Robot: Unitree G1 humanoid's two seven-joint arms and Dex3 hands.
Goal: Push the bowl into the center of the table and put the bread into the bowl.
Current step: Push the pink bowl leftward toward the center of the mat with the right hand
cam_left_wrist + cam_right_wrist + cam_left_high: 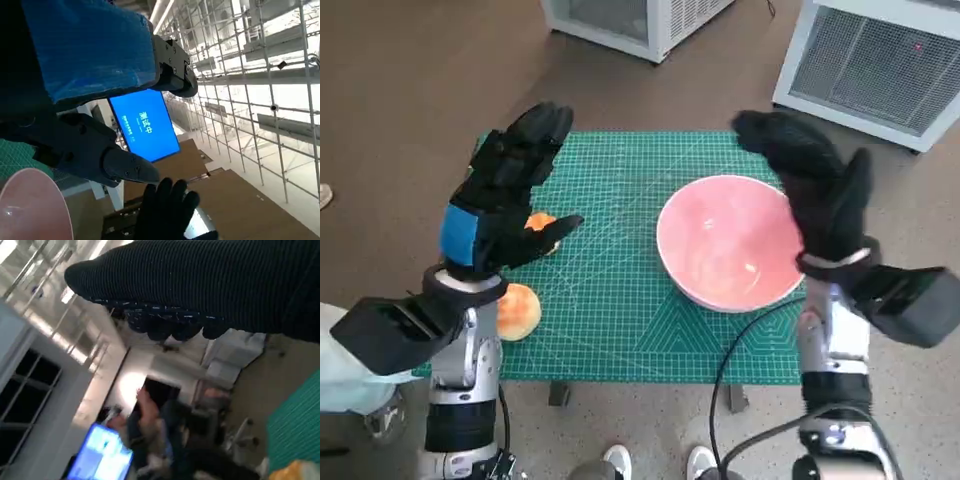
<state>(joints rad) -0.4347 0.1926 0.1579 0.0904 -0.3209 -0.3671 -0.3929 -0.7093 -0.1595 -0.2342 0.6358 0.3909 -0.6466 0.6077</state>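
With the gloved right hand (817, 190) spread and empty high above the round pink bowl's (728, 245) right rim, move back out to the right.

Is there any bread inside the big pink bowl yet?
No, empty. The round pink bowl shows only its bare pink inside, and the orange bread rolls lie on the green mat.

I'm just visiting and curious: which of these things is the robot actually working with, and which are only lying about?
Part of the job:
pink bowl
bread roll
green mat on the table
left hand
right hand

Just lying about:
orange item, partly hidden by the left hand
white cabinets on the floor
blue screen
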